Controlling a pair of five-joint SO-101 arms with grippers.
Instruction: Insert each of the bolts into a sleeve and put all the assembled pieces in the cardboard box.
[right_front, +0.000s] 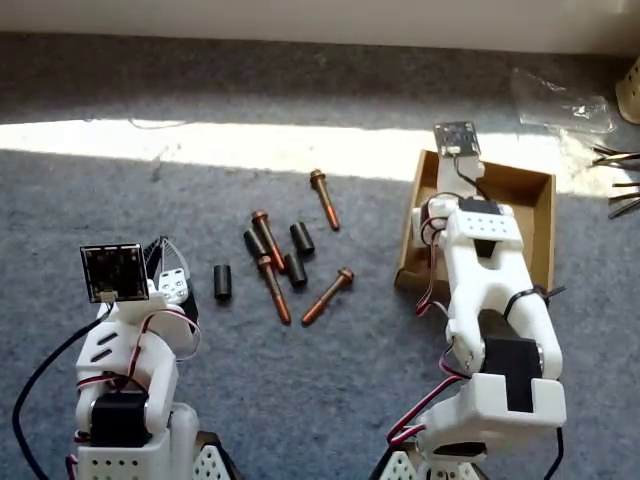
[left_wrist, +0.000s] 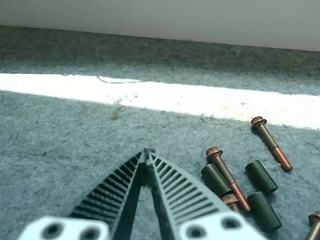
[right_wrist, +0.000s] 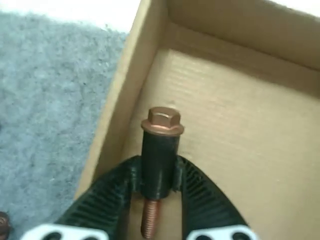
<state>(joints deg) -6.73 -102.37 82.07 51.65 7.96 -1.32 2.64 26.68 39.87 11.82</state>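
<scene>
My right gripper (right_wrist: 157, 166) is opening around a black sleeve with a copper bolt (right_wrist: 160, 150) through it, just over the floor of the cardboard box (right_wrist: 240, 130). In the high view the right arm (right_front: 485, 260) stretches over the box (right_front: 535, 182). Several loose copper bolts (right_front: 324, 198) (right_front: 328, 296) and black sleeves (right_front: 222, 282) (right_front: 302, 238) lie on the grey carpet mid-table. My left gripper (left_wrist: 146, 153) is shut and empty, well above the carpet, to the left of a bolt (left_wrist: 227, 172) and a sleeve (left_wrist: 261, 176).
A sunlit band (right_front: 250, 145) crosses the carpet behind the parts. A clear plastic bag (right_front: 560, 100) and some dark tools (right_front: 615, 185) lie at the far right, beyond the box. Open carpet lies between the two arms' bases.
</scene>
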